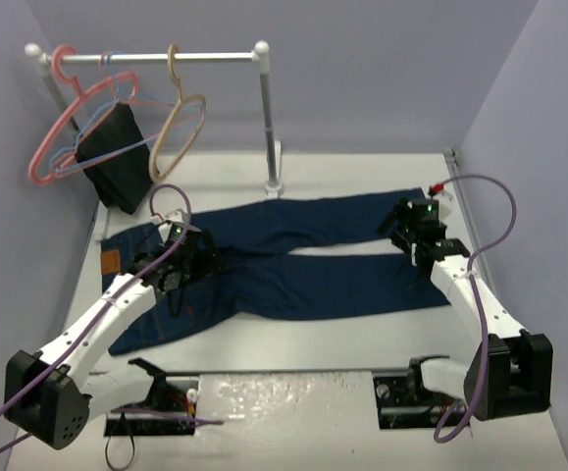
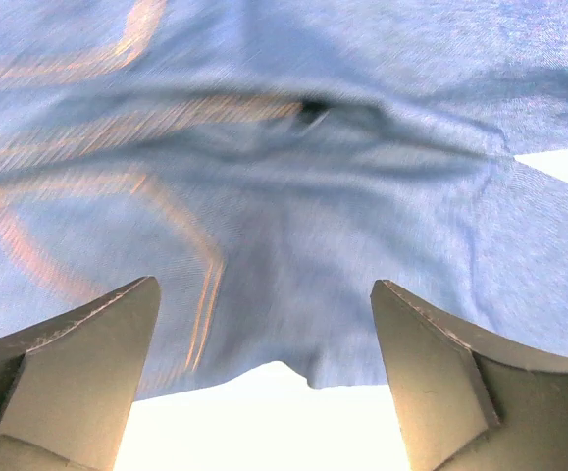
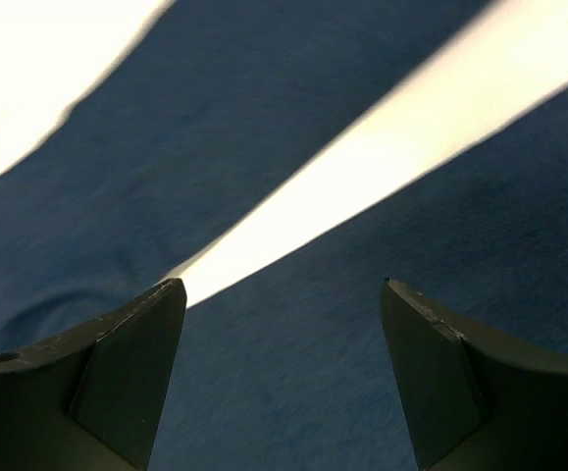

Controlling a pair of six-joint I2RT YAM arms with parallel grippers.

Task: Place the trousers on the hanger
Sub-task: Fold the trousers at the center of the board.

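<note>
Gathering the trousers calls for a square pinch of the cloth, the left tool by the seat and the right tool across both legs, so they drape evenly over the bar of the hanger. Both tools stand wide open over the denim, gripping nothing. The trousers lie flat across the desk, waist toward its left edge, and the hanger hangs at the far left corner.

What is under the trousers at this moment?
Only the white table shows, around the trousers and in the gap between their legs. The cloth lies flat; whatever it covers cannot be seen.
</note>
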